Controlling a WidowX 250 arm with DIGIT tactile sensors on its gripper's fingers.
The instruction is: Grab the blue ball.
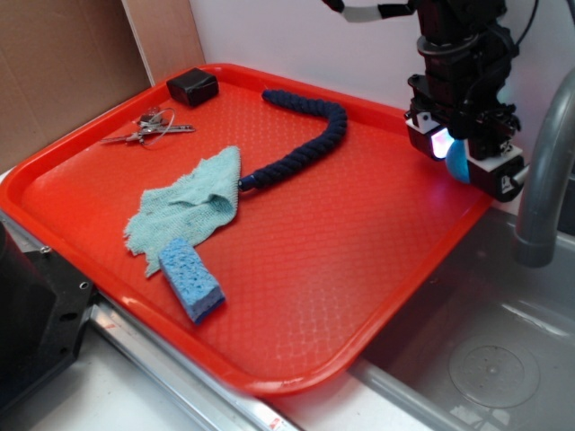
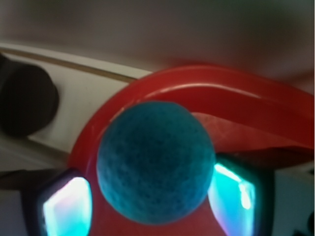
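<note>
- The claw (image 1: 463, 154) is pinching the blue ball (image 2: 155, 162) between its two pads (image 2: 68, 206), up at the far right corner of the red tray (image 1: 359, 269).
- So the grab itself looks basically done.
- Next it probably just needs a straight lift, squeeze kept firm so the ball doesn't slip out.

Blue ball (image 2: 155, 163), round, fuzzy teal, between the pincer (image 1: 465, 160) fingers above the tray's far corner

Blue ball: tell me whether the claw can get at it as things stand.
Probably yes. The blue ball sits between the claw's two fingers at the red tray's far corner, with nothing between them; whether the pads touch it is unclear.
</note>
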